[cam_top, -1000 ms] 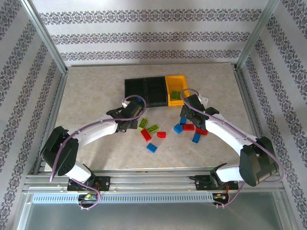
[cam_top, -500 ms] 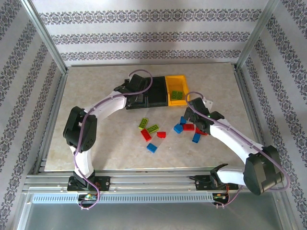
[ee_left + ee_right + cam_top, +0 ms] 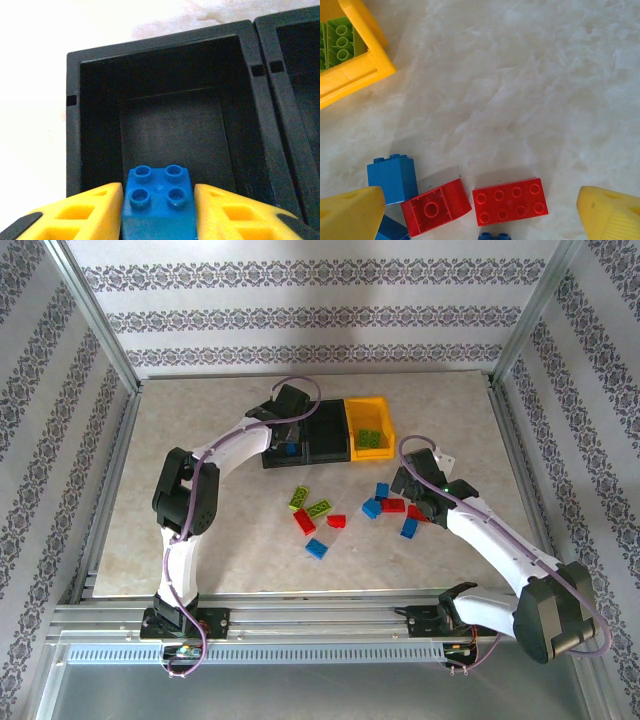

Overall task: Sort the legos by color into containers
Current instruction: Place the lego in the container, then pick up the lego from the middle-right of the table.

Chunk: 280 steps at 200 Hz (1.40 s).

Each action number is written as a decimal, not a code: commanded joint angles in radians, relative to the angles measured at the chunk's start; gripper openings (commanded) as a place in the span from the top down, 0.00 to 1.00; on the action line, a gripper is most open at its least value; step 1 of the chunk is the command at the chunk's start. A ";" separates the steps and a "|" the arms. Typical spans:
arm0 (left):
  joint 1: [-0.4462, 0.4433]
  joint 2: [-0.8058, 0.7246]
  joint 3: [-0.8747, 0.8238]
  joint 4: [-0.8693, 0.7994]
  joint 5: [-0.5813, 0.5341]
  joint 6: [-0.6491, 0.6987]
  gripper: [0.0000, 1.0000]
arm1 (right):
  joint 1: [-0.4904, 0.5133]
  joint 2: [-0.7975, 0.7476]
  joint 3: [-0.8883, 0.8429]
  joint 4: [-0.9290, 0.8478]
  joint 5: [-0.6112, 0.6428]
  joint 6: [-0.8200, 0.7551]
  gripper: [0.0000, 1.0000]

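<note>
The containers stand in a row at the back: a left black bin [image 3: 268, 428], a middle black bin [image 3: 325, 435] and a yellow bin [image 3: 372, 408] with a green lego [image 3: 369, 438] inside. My left gripper [image 3: 289, 440] hangs over the left black bin [image 3: 165, 115], its yellow fingers [image 3: 87, 207] shut on a blue lego [image 3: 159, 197] with studs facing the camera. My right gripper [image 3: 408, 498] is open low over the table. Between its wide fingers lie a red eight-stud lego [image 3: 510, 201] and a red curved lego [image 3: 435, 207], with a blue lego [image 3: 392, 177] beside them.
Loose legos lie mid-table: two green [image 3: 299, 497] [image 3: 318, 508], two red [image 3: 304, 522] [image 3: 336, 521] and one blue [image 3: 316, 548]. Blue pieces [image 3: 371, 508] [image 3: 409, 528] flank the right gripper. The yellow bin's corner [image 3: 355, 75] sits at the right wrist view's upper left. Metal frame posts edge the table.
My left arm swung from the loose pile back to the left black bin, carrying the blue lego. My right gripper barely moved near the red legos, staying open.
</note>
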 commanded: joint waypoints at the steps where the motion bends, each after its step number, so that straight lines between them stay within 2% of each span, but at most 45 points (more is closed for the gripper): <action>1: 0.014 0.018 0.034 -0.047 0.011 -0.017 0.54 | -0.012 0.009 -0.015 -0.011 -0.005 0.018 0.02; 18: 0.014 0.014 0.034 -0.047 0.020 -0.020 0.49 | -0.011 0.013 -0.018 -0.009 -0.005 0.021 0.02; 74: 0.013 -0.052 0.005 -0.043 0.040 -0.031 0.47 | -0.024 0.022 -0.032 -0.013 -0.006 0.027 0.02; 105: 0.014 -0.136 -0.062 -0.019 0.055 -0.041 0.39 | -0.048 0.030 -0.052 -0.026 -0.019 0.046 0.02; 131: 0.013 -0.227 -0.148 0.017 0.069 -0.056 0.23 | -0.085 0.048 -0.072 -0.046 -0.050 0.074 0.02; 156: 0.013 -0.315 -0.228 0.040 0.069 -0.071 0.00 | -0.115 0.065 -0.092 -0.052 -0.083 0.097 0.02; 218: 0.014 -0.481 -0.393 0.082 0.060 -0.091 0.00 | -0.124 0.081 -0.131 -0.009 -0.154 0.155 0.02; 280: 0.013 -0.519 -0.455 0.097 0.065 -0.092 0.00 | -0.137 0.112 -0.154 0.041 -0.130 0.244 0.02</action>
